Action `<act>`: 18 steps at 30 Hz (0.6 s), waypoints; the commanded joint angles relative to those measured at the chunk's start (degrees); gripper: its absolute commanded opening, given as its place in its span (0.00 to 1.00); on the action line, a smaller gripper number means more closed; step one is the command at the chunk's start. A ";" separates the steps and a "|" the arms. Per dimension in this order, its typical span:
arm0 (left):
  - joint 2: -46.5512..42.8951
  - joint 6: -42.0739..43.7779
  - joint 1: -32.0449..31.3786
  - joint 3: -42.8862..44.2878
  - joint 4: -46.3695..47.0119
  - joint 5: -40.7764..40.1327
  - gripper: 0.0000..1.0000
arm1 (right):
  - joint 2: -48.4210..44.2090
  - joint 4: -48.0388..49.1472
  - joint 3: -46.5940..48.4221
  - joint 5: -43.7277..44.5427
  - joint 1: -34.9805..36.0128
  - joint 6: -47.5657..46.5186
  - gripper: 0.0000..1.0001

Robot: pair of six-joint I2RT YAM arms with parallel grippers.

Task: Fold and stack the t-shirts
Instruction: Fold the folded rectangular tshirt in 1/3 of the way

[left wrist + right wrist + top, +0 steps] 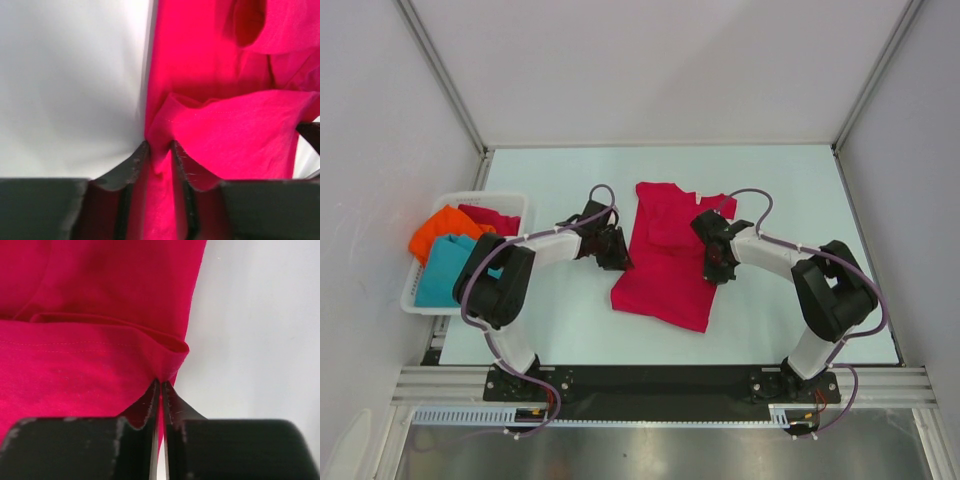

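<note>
Crimson t-shirt (225,135) cloth sits in both pincers. The left gripper (159,150) has its fingers drawn in on a bunched pleat at the shirt's left edge, with red cloth filling the gap between them. The right gripper (161,385) has its fingers pressed almost together on the doubled edge at the shirt's right side. Around them the shirt lies spread on the table (790,200) between the two arms, with a small flap already turned over near its far end. Well off to the left, the white basket (412,300) holds the orange t-shirt (442,228), the teal t-shirt (442,272) and the second crimson t-shirt (495,216). No folded pile shows anywhere, so this looks like an early fold of the first shirt, at the moment of taking hold. The next move probably calls for both arms to lift together, keeping the cloth level and lightly taut, then carry the held edges over evenly. The right side's pinch is thin and could slip.
</note>
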 commanded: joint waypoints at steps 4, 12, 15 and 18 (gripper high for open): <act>0.88 0.17 -0.35 2.72 2.62 1.41 0.10 | 0.51 1.39 1.29 -0.17 -0.34 -0.87 0.00; 0.52 0.35 -0.35 4.57 1.30 0.45 0.00 | -0.11 0.78 2.52 0.97 -0.34 -1.57 0.00; 0.35 0.44 -0.35 5.53 0.51 0.18 0.00 | -0.64 0.16 3.66 2.37 -0.34 -1.83 0.00; 0.26 0.44 -0.35 6.24 0.07 0.01 0.00 | -1.16 -0.72 4.80 4.04 -0.25 -2.27 0.00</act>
